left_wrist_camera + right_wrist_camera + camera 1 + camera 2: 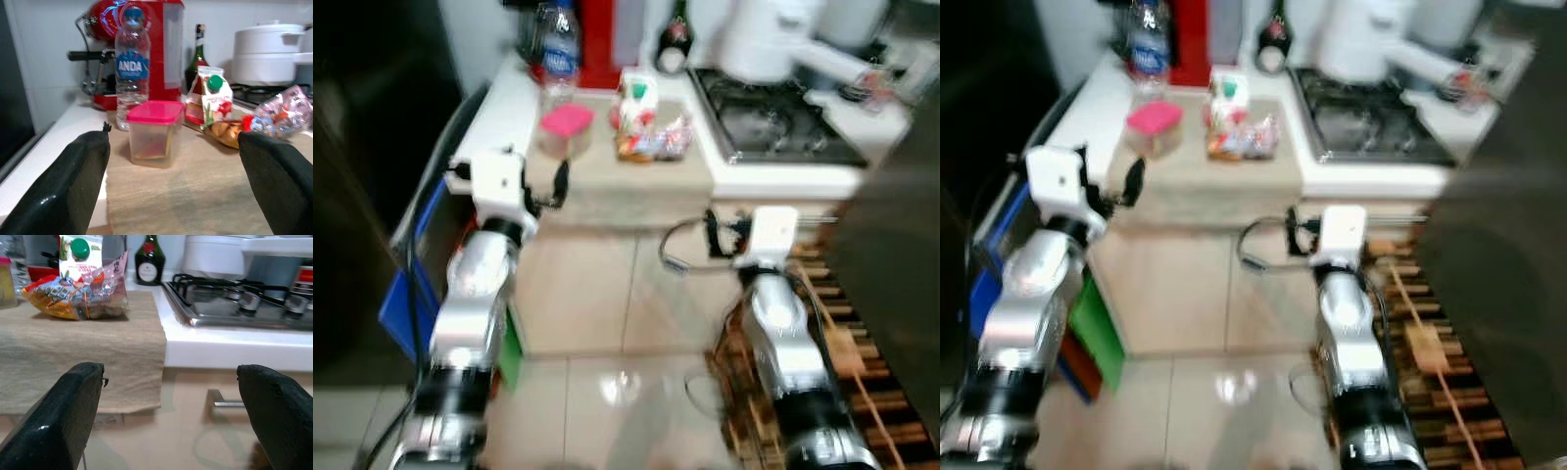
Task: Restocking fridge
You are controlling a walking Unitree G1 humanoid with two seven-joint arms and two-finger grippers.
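Groceries wait on the counter cloth [636, 181]: tub [154, 131], bottle [132, 63], carton [210, 100], snack bag [78, 296]. Left gripper [171, 186], jaws spread and empty, faces the tub; right gripper [171, 416] hangs open. Approach step; next, reach and grasp the tub.

On the counter [607, 201], the tub [566, 128] sits before the bottle [558, 44], left of the carton [637, 98]; the hob [773, 127] lies right.
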